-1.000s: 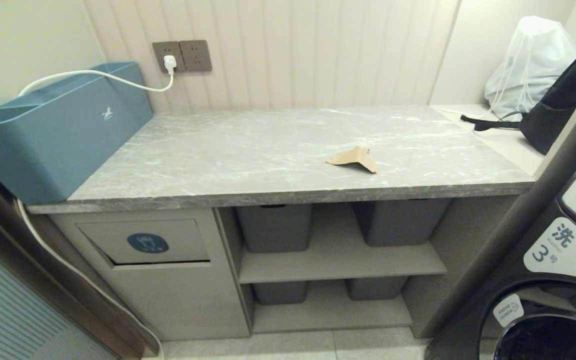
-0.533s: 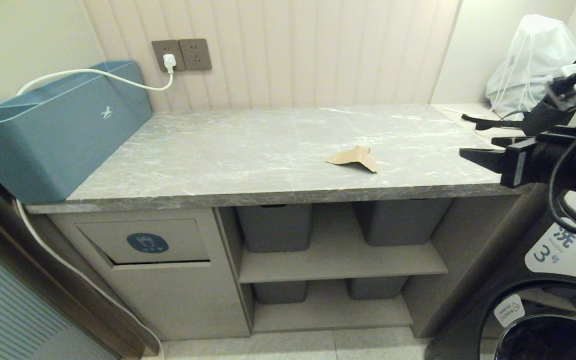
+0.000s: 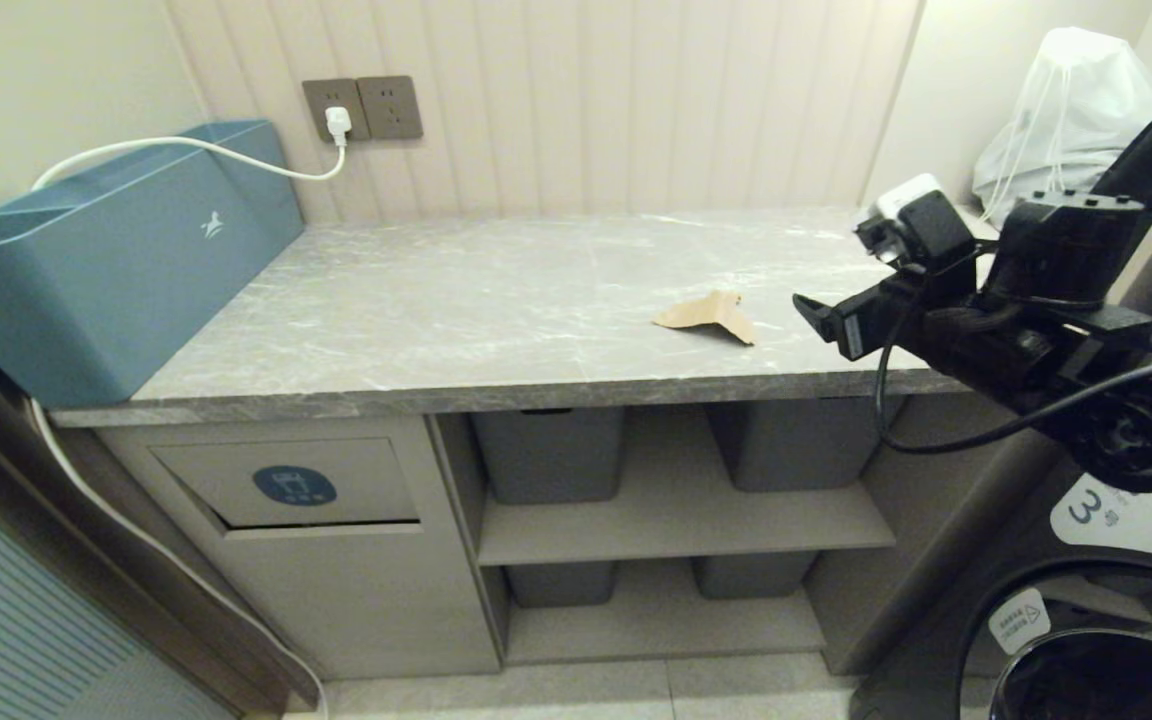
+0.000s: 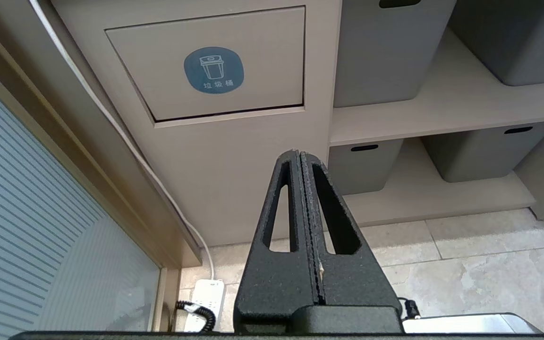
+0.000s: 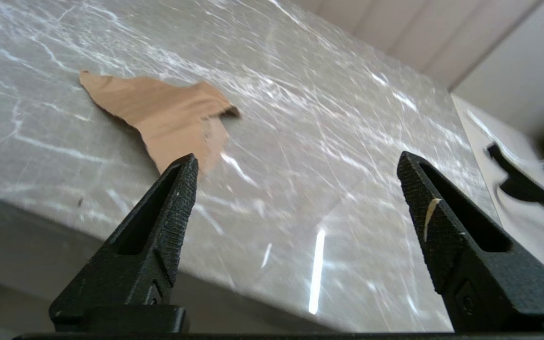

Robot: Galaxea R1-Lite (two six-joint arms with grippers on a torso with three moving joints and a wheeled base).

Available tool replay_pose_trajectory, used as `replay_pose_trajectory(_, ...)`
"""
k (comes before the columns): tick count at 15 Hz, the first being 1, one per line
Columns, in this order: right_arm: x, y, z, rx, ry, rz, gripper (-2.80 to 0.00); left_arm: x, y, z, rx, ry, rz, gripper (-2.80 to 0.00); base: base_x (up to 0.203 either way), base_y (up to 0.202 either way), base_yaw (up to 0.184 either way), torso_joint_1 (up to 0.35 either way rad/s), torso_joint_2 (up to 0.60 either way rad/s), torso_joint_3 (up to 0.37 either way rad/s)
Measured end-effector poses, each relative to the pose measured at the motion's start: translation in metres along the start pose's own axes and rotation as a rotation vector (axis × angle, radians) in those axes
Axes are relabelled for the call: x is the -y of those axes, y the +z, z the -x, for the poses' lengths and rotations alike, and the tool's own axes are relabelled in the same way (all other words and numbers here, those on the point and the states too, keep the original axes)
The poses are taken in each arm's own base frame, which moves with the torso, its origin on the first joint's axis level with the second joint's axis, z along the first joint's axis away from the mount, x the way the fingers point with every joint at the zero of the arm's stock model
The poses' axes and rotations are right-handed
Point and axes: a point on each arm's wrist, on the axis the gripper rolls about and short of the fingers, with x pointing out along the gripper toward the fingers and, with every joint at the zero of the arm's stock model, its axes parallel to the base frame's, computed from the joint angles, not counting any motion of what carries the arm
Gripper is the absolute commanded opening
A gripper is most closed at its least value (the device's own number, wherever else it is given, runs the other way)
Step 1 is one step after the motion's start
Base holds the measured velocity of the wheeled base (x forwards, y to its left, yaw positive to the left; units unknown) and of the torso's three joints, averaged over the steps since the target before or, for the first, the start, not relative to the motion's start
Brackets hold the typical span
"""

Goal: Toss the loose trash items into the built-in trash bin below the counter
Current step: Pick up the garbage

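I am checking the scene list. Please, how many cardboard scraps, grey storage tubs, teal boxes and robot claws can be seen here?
Cardboard scrap on the counter: 1
Grey storage tubs: 4
Teal box: 1
Claws, right claw open, left claw shut: 2
Total: 8

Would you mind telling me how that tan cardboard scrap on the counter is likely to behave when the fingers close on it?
The cardboard scrap looks thin and probably very light, so it may skid on the polished counter when nudged. One torn edge lifts off the stone, which likely offers a pinch point. It seems stiff enough to keep its shape.
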Motion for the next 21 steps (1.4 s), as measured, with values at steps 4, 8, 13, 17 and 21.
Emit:
replay_pose_trajectory(4,-0.03,-0.007,-0.027,-0.002,0.03,0.063,0.0,0.0,0.0,0.0,-0.001,0.002,0.007,-2.8,0.0,0.0,0.0,0.0,0.0,0.0)
replay_pose_trajectory(8,-0.04,-0.009,-0.047,0.014,0.036,0.116,0.0,0.0,0.0,0.0,-0.007,0.002,0.016,-2.8,0.0,0.0,0.0,0.0,0.0,0.0)
replay_pose_trajectory(13,-0.047,-0.016,-0.053,-0.001,0.051,0.129,0.0,0.0,0.0,0.0,-0.006,0.002,0.018,-2.8,0.0,0.0,0.0,0.0,0.0,0.0)
replay_pose_trajectory(17,-0.05,-0.02,-0.055,-0.019,0.062,0.158,0.0,0.0,0.0,0.0,-0.006,0.002,0.022,-2.8,0.0,0.0,0.0,0.0,0.0,0.0)
replay_pose_trajectory(21,-0.052,-0.026,-0.059,-0.035,0.065,0.165,0.0,0.0,0.0,0.0,-0.006,0.002,0.022,-2.8,0.0,0.0,0.0,0.0,0.0,0.0)
